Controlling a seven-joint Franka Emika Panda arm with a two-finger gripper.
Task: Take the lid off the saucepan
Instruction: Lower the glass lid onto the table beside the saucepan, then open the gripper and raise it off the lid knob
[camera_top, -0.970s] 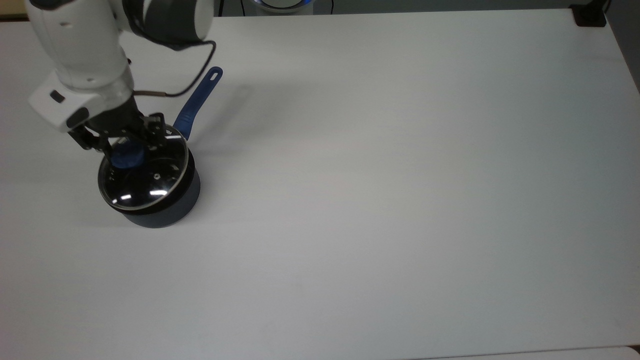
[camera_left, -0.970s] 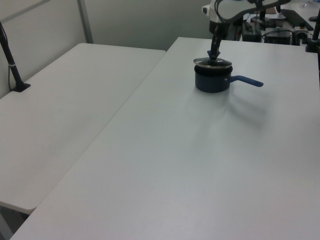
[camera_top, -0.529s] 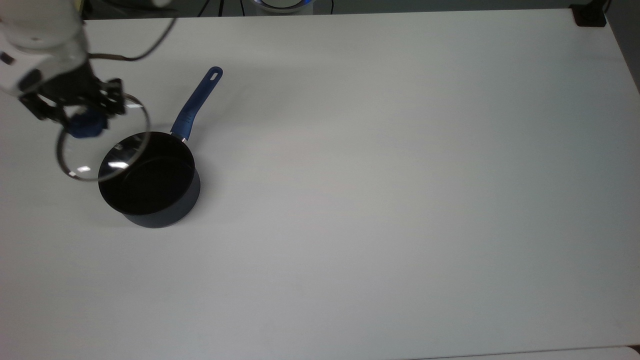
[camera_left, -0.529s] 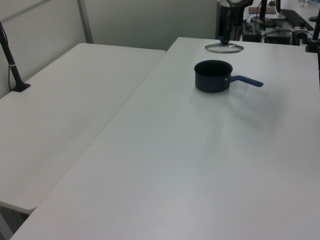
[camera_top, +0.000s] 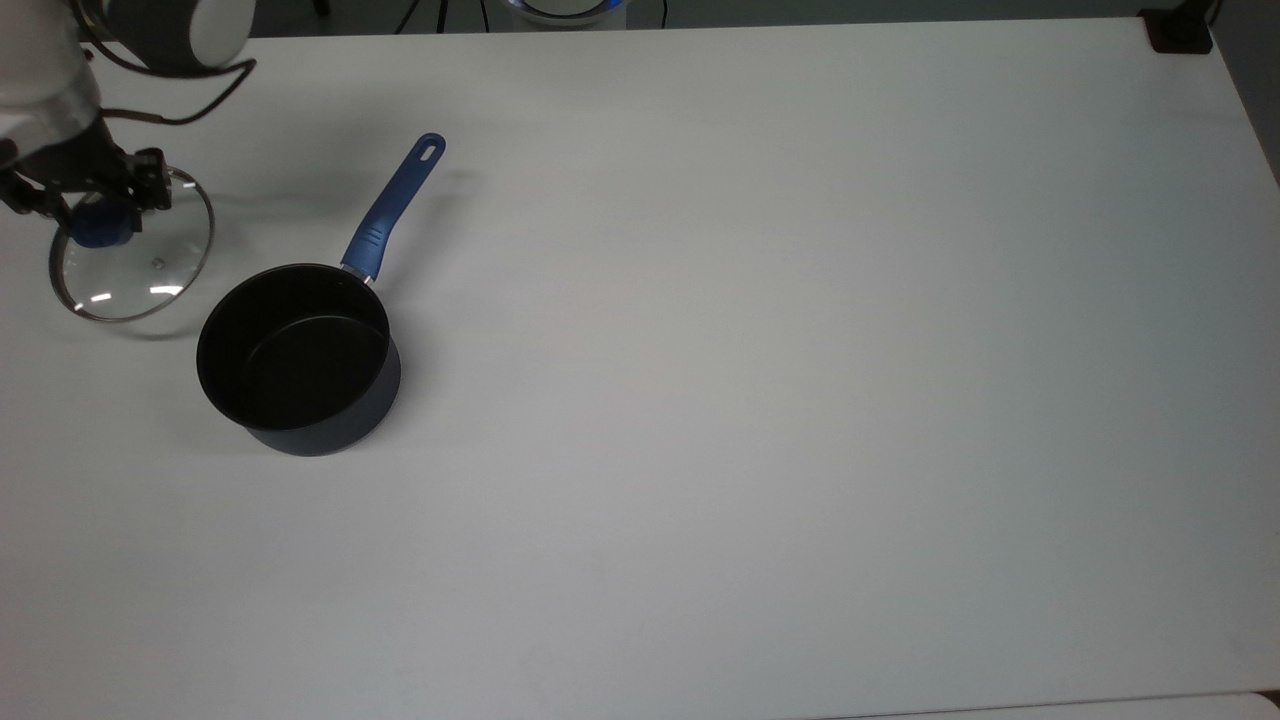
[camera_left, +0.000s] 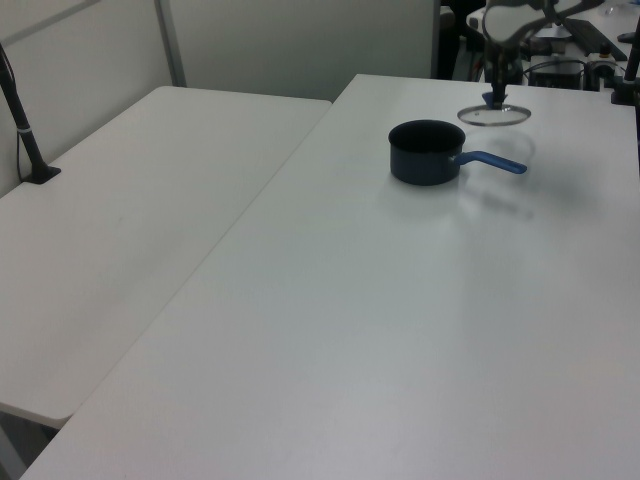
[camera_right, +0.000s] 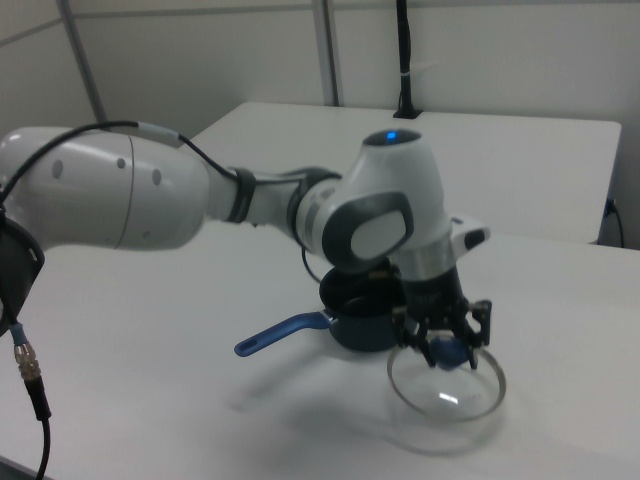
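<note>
- Tabletop (camera_top: 800, 400): a plain white, matte, rectangular surface; the top view's middle and right, out to the right and near edges, is open.
- Saucepan (camera_top: 298, 360): a small round pot with a dark navy wall and black inside, standing uncovered near the top view's left edge of the tabletop, roughly midway between its far and near edges.
- Handle (camera_top: 393, 207): long, blue and slotted at its end, reaching from the saucepan's rim toward the far edge in the top view.
- Lid (camera_top: 133, 262): a round disc of clear glass with a thin metal rim, a small steam vent and a blue knob (camera_top: 101, 224). In the top view it sits beside the saucepan and apart from it, close to the tabletop's left edge; in the right view it hangs slightly tilted above the surface.
- Gripper (camera_top: 95, 200): black fingers closed on the blue knob, carrying the lid.
- Arm (camera_right: 150, 200): smooth white shells with dark grey joints, reaching in low across the right view.
- Second table (camera_left: 130, 200): also white, butted against the left view's left side of the tabletop.
</note>
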